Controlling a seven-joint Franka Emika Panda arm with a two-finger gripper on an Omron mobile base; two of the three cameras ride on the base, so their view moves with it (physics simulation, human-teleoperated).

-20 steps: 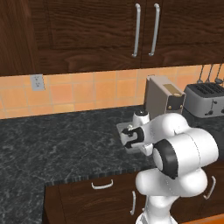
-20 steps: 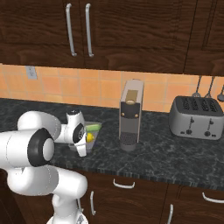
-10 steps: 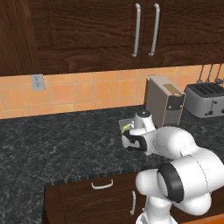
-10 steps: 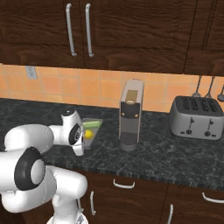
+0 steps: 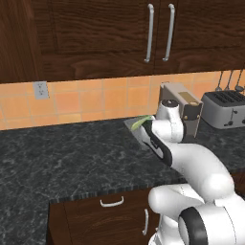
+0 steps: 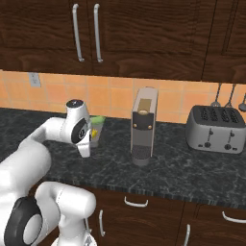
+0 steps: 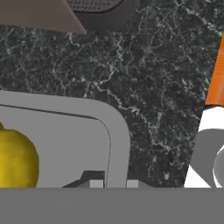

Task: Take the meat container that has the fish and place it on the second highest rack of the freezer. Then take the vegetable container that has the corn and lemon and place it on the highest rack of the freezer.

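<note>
The vegetable container point(image 7: 65, 109) is a light-grey dish with a thick rounded rim, held up above the dark counter left of the coffee machine. The yellow lemon point(image 7: 15, 159) lies inside it; the green corn point(image 5: 139, 122) pokes out beside my wrist. My gripper point(image 7: 114, 183) is shut on the dish's near rim, one fingertip inside and one outside. From the right base camera, the lemon point(image 6: 94, 132) and corn point(image 6: 98, 118) peek out behind my hand. The meat container, the fish and the freezer are out of view.
A tall coffee machine point(image 6: 143, 126) stands just right of the dish, with its base point(image 7: 100, 13) close by. A silver toaster point(image 6: 215, 129) sits further right. Dark wooden cabinets point(image 5: 158, 28) hang above, and drawers point(image 5: 112, 202) line the counter front.
The arm has risen with the dish, and the jaws have closed from part-open onto its rim. The dish has moved up.
</note>
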